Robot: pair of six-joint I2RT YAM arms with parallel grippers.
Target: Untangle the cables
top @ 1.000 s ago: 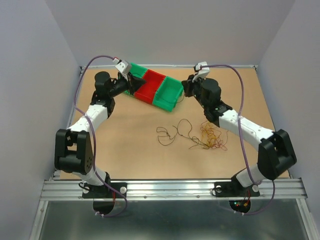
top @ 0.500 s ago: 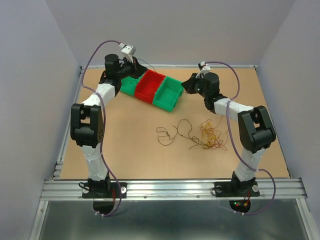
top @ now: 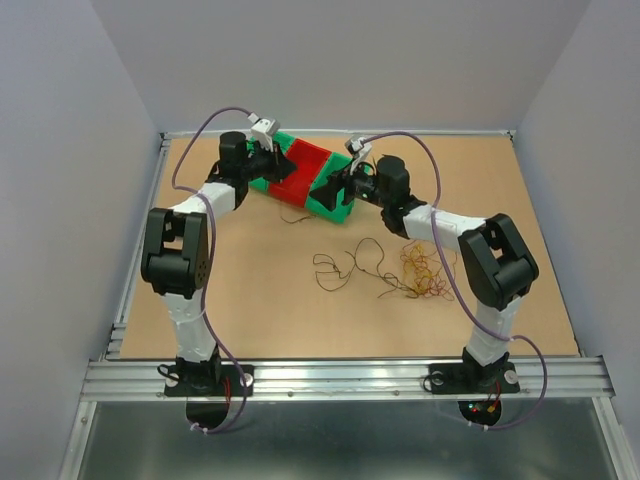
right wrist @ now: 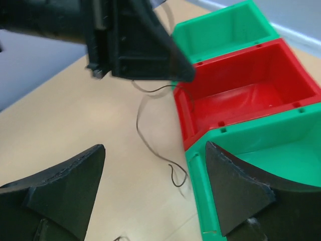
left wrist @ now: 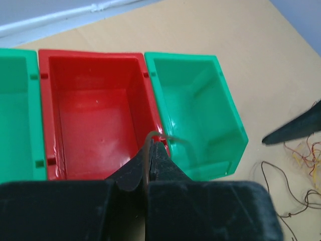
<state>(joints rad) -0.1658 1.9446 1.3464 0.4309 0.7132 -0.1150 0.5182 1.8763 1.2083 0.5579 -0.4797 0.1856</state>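
My left end effector (left wrist: 153, 145) pinching one cable strand (left wrist: 173, 137) over red bin (left wrist: 90, 95) rim, right end effector (right wrist: 153, 170) spread wide; cable clump (top: 422, 276) on surface (top: 250, 290), 4 o'clock from bins. Looks like sorting step, next I'd lower strand in, let go

The table (top: 230, 300) is a tan board, bordered by a pale rim along the top and sides of the overhead frame. Three open bins are set directly on it in the upper centre, in a row angled down to the right: a green bin (left wrist: 15, 115), a red bin (top: 308, 163) and a second green bin (top: 337, 204), placed wall to wall. The cables (top: 385, 272) are laid loose on the board at centre right, apart from the bins. Dark loops (top: 335, 272) are spread to the left, and an orange-yellow clump (top: 425, 278) is gathered to the right.
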